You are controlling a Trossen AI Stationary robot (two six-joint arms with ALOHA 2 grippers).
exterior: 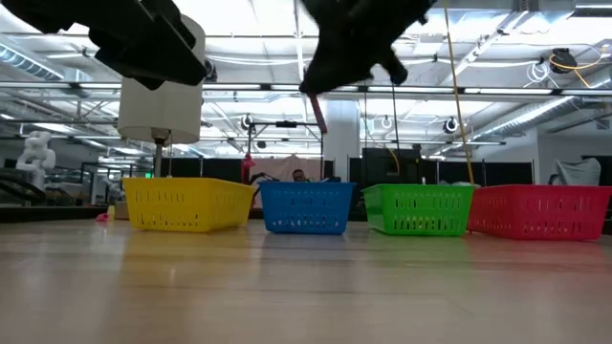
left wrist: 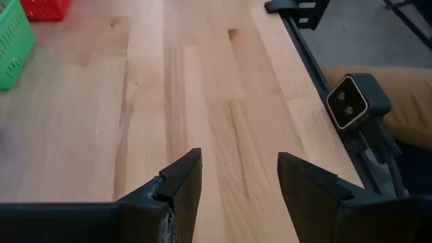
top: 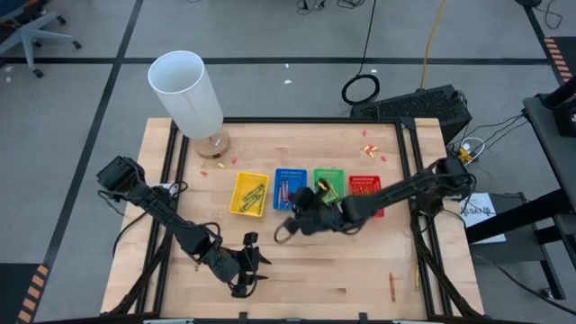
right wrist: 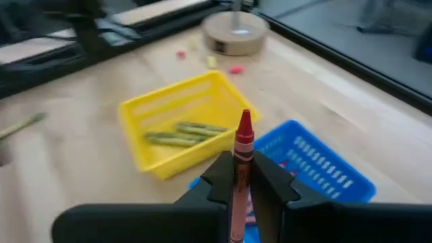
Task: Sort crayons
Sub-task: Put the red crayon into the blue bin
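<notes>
Four trays stand in a row mid-table: yellow (top: 249, 193), blue (top: 290, 187), green (top: 328, 184), red (top: 364, 193). My right gripper (top: 286, 225) hovers at the blue tray's near side, shut on a red crayon (right wrist: 241, 162). Yellow-green crayons (right wrist: 181, 133) lie in the yellow tray (right wrist: 182, 121). A loose crayon (top: 391, 286) lies on the table near the front right. My left gripper (left wrist: 236, 169) stands open over bare wood near the front edge (top: 247, 270). My right gripper pinches the red crayon's shaft (right wrist: 237, 185) between its two fingers. The crayon runs along the fingers, with its pointed tip (right wrist: 245, 120) sticking out past them. It is lifted clear of the table (exterior: 318, 113), above the trays.
A white cylinder (top: 187, 90) on a round wooden base (top: 213, 144) stands at the far left. Small pink and yellow scraps (top: 369, 148) lie at the far right, more (top: 219, 165) near the base. Black frame rails (top: 416, 225) run along the table's sides.
</notes>
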